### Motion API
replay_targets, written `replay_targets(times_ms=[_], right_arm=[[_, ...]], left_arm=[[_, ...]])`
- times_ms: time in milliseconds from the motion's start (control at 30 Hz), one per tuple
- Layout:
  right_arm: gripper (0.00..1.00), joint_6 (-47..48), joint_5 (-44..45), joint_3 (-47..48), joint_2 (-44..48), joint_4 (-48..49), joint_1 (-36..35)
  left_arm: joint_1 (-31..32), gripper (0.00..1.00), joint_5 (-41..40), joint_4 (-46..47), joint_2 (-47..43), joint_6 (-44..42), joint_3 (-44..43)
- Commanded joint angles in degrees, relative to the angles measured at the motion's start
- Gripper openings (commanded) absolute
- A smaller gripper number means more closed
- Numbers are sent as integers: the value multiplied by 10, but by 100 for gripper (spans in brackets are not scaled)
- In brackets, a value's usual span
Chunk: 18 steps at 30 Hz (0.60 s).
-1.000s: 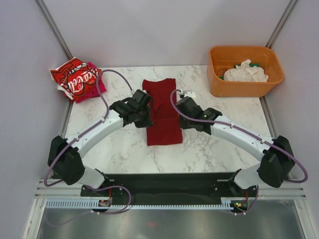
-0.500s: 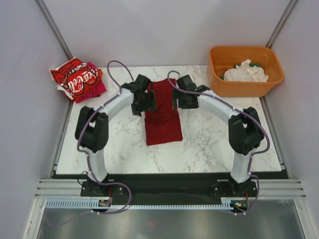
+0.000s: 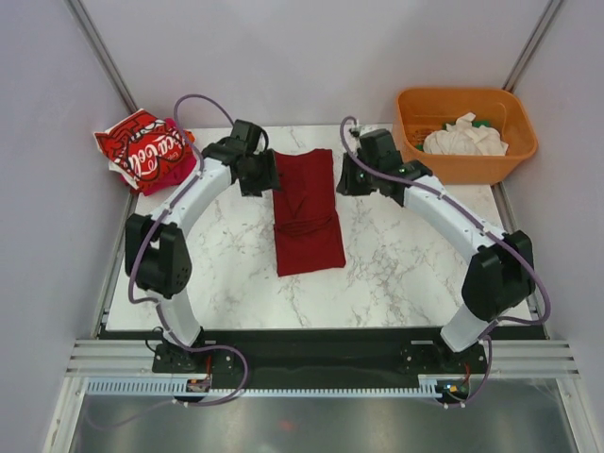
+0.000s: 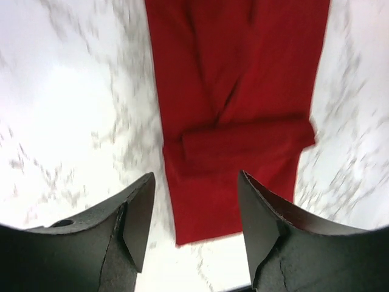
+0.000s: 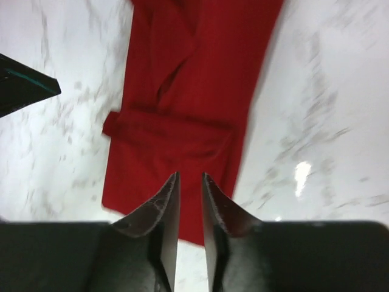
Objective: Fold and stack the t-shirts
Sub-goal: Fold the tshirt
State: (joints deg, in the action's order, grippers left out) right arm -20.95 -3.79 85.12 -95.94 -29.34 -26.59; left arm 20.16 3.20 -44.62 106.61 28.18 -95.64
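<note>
A plain dark red t-shirt (image 3: 306, 212) lies folded into a long narrow strip on the marble table (image 3: 406, 264), with a raised crease across its middle. My left gripper (image 3: 263, 177) hovers at the strip's far left edge, and in the left wrist view the gripper (image 4: 194, 226) is open and empty above the cloth (image 4: 237, 91). My right gripper (image 3: 345, 178) hovers at the far right edge. Seen from the right wrist, it (image 5: 190, 177) shows a narrow gap with nothing in it above the shirt (image 5: 194, 79). A bright red lettered tee (image 3: 140, 146) lies on a magenta one (image 3: 181, 170) at far left.
An orange tub (image 3: 462, 162) at the far right corner holds a white cloth (image 3: 464, 138). Grey walls enclose the table on three sides. The arm bases sit at the near edge, and both arms arch over the table's left and right parts.
Both grippers were shut at the shirt's middle and have let go. Both arms swung toward the far end of the strip, and the opened jaws are now closing again, the right nearer shut.
</note>
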Motion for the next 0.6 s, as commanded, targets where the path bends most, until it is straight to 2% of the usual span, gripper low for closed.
replay_targets(times_ms=[0,100,133,267,567], right_arm=[[26,-8,-107,-93,-9,59,-38],[19,-20,-128,-104,-41,79,-59],[18,-22,-133,-101,-49,84,-70],[17,-28,-139,-72,-107,99,-92],[15,-30,-137,-22,-195,99,-95]], left_arm=[[24,63,18,21,-77,-23,123],[56,63,18,21,-138,-23,227],[72,39,31,115,-158,20,250],[102,37,32,176,-170,45,339],[120,32,31,221,-116,56,367]])
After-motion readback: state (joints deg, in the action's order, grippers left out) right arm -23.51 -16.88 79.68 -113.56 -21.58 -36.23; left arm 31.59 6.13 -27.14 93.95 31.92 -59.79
